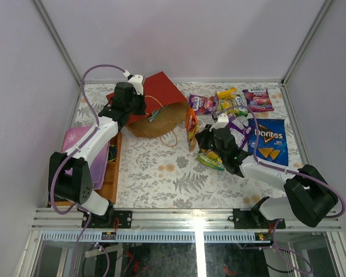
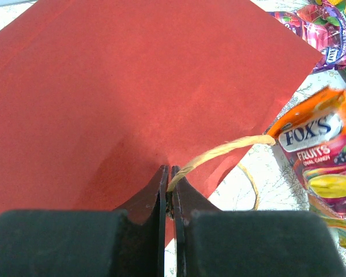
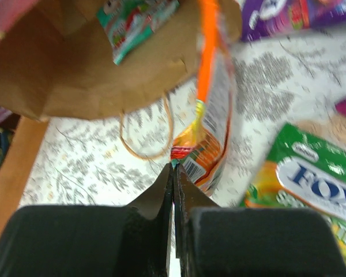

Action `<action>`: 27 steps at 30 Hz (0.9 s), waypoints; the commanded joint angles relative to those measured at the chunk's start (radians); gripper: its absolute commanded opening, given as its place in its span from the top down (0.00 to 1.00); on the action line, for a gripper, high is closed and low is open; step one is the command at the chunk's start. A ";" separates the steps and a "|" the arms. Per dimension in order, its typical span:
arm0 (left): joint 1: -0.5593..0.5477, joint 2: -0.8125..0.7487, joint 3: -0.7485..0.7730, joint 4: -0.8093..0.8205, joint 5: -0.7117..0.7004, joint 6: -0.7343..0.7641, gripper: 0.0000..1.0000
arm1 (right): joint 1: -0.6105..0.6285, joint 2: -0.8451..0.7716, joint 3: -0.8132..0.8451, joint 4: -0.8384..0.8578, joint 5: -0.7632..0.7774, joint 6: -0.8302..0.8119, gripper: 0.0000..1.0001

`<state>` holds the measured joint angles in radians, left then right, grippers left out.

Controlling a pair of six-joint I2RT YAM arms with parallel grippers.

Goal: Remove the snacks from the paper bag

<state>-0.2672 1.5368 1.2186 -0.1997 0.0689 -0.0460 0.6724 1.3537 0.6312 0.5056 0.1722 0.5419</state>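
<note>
The paper bag lies tipped at upper centre of the top view, steadied by the left gripper, which is pinched shut on its cord handle. Just outside its mouth the right gripper clamps a corner of the orange packet, likely to draw it clear. A teal packet sits inside.

Left arm at eight o'clock, right arm at four o'clock: white links, black joint housings, looping lilac cables, tapered black fingers.

A robotics lab test cell is showing here: plain pale panels are walling in the fern-print table lying beneath the fingers, and a bare aluminium rail is running well behind them.
</note>
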 commanded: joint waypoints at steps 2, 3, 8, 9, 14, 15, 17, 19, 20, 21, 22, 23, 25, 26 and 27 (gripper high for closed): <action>0.005 -0.001 0.003 0.004 -0.011 0.019 0.97 | -0.010 -0.107 -0.100 0.010 0.017 0.045 1.00; 0.005 -0.001 0.005 0.005 -0.008 0.019 0.97 | -0.010 -0.122 -0.114 -0.012 0.022 0.045 1.00; 0.006 0.002 0.006 0.005 -0.005 0.016 0.97 | -0.010 -0.216 -0.187 -0.066 0.064 0.048 1.00; 0.006 0.004 0.007 0.006 -0.002 0.016 0.97 | -0.010 -0.225 -0.191 -0.076 0.068 0.046 1.00; 0.005 0.014 0.016 0.001 0.002 0.011 0.97 | -0.009 -0.169 -0.171 -0.076 0.052 0.054 1.00; 0.005 0.014 0.015 -0.001 0.001 0.011 0.97 | -0.009 -0.147 -0.163 -0.071 0.051 0.059 1.00; 0.005 0.013 0.015 -0.003 -0.002 0.014 0.97 | -0.009 -0.105 -0.150 -0.048 0.054 0.075 1.00; 0.005 0.012 0.012 -0.003 -0.007 0.016 0.97 | -0.009 -0.058 -0.134 -0.021 0.066 0.091 1.00; 0.005 0.010 0.012 -0.004 -0.009 0.017 0.97 | -0.008 -0.034 -0.124 -0.010 0.066 0.097 1.00; 0.006 0.010 0.012 -0.004 -0.011 0.018 0.97 | -0.008 -0.013 -0.115 0.001 0.066 0.099 1.00; 0.005 0.010 0.012 -0.005 -0.013 0.019 0.97 | -0.009 0.007 -0.104 0.009 0.067 0.104 1.00; 0.005 0.011 0.011 -0.005 -0.016 0.020 0.97 | -0.009 0.027 -0.093 0.018 0.072 0.109 1.00; 0.006 0.013 0.011 -0.004 -0.018 0.022 0.97 | -0.010 0.060 -0.064 0.019 0.090 0.110 1.00; 0.005 0.014 0.012 -0.005 -0.018 0.023 0.97 | -0.010 0.073 -0.050 0.010 0.109 0.110 1.00; 0.006 0.014 0.012 -0.004 -0.019 0.022 0.97 | -0.009 0.082 -0.034 0.001 0.131 0.108 1.00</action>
<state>-0.2672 1.5425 1.2186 -0.2035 0.0692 -0.0460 0.6670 1.4094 0.5087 0.4393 0.2234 0.6376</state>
